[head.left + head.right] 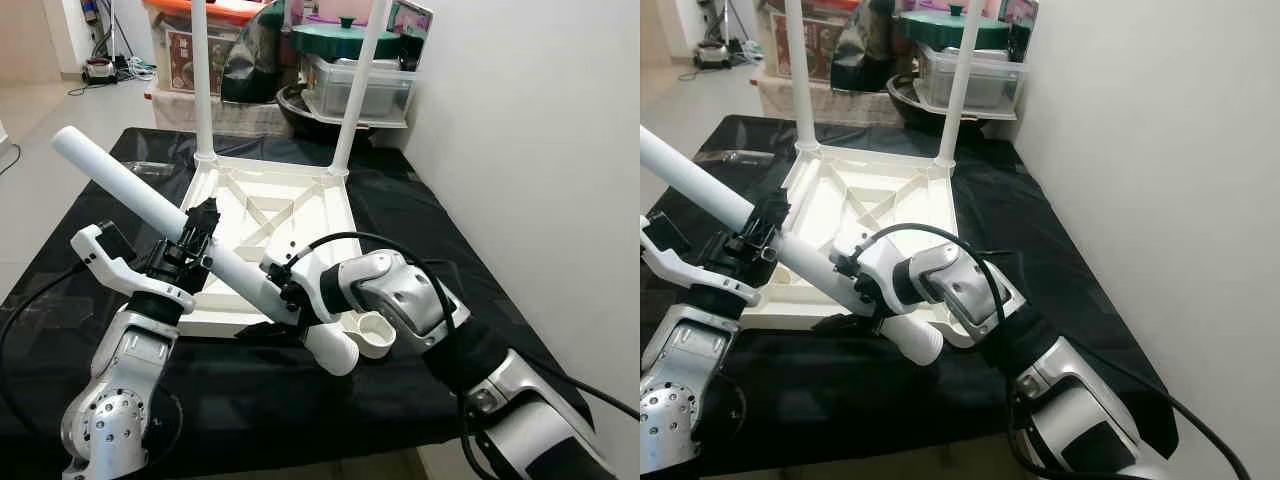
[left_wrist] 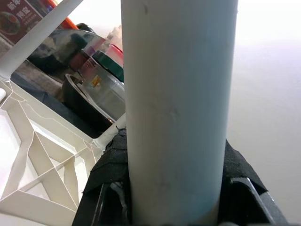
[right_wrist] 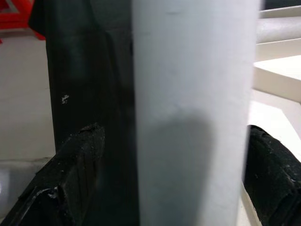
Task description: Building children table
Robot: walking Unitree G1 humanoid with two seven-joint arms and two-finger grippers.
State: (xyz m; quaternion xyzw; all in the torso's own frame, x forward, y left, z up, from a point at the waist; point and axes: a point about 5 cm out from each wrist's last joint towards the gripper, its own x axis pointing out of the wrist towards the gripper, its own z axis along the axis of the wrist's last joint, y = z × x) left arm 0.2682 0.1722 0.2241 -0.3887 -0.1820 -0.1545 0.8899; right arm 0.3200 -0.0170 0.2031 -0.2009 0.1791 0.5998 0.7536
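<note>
Table leg (image 1: 150,200): a loose white tube that I hold slanted above the near edge of the tabletop (image 1: 270,215).
Tabletop: upside down on the black-covered desk (image 1: 420,200), two legs (image 1: 203,80) already standing at its far corners.
Left pincer (image 1: 200,232): clamped around the table leg's middle.
Right pincer (image 1: 285,290): open around the same leg lower down, over the tabletop's near corner.
Socket (image 1: 375,333): a white round cup beside the leg's lower end.
</note>
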